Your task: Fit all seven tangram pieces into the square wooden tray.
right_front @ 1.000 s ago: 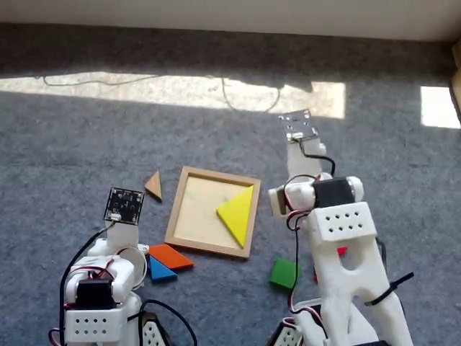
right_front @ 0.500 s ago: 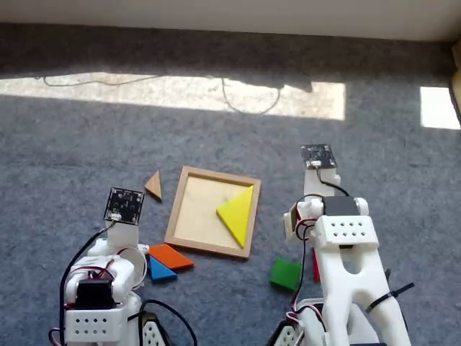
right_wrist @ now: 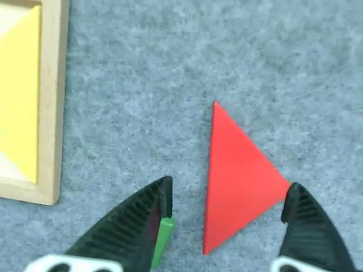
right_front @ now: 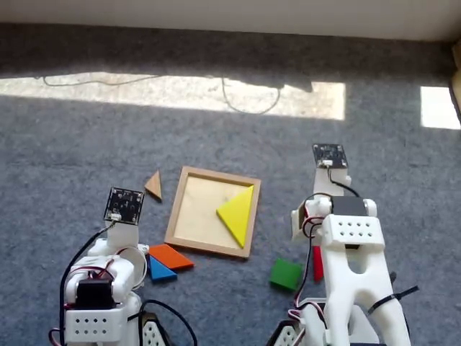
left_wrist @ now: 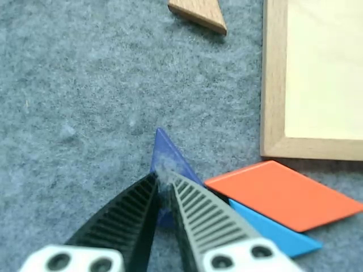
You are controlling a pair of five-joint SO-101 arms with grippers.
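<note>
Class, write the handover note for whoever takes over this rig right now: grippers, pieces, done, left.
Left gripper: shut just above dark blue triangle.
Right gripper: open, straddling red triangle.
Done: yellow triangle in tray.
To do: six pieces. Tan triangle, orange parallelogram, light blue triangle and green square lie on the carpet.

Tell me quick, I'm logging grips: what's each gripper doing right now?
Left gripper: closed just above the blue triangle.
Right gripper: open, fingers either side of the red triangle, not gripping it.
</note>
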